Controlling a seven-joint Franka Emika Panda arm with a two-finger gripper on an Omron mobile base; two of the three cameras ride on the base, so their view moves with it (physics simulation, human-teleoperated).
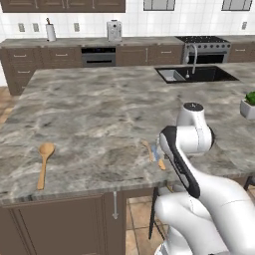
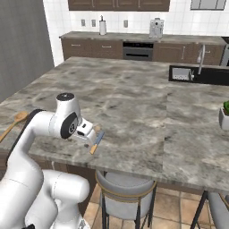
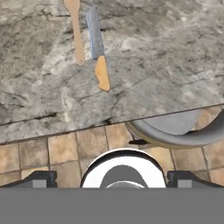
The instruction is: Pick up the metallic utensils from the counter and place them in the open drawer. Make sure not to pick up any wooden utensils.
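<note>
Right now the two small utensils lie side by side near the front edge of the counter (image 1: 99, 114): a knife (image 3: 97, 48) with a bluish-grey blade and an orange-yellow handle, and just beside it a slimmer tan-golden utensil (image 3: 76, 30) whose head runs off the top of the hand view; in the left base view they show as a small pair just left of the arm, and in the right base view the knife (image 2: 96, 142) sits just off the wrist; the big wooden spoon (image 1: 44, 164) lies well apart, toward the counter's left end, and should be left alone; the open drawer I cannot make out with certainty in these views

The gripper (image 3: 112, 179) hangs out beyond the counter edge, over tiled floor and the rim of a stool (image 3: 175, 131), with its fingers spread wide and nothing between them; the step in hand looks like the reach for the first utensil, so the task seems barely begun

To do it well, I would bring the hand in over the counter, roll it so the fingers straddle the knife across its narrow width, and descend at the handle end, clear of its neighbour; the pair lie close, so a sloppy approach could nudge or pinch both
</note>
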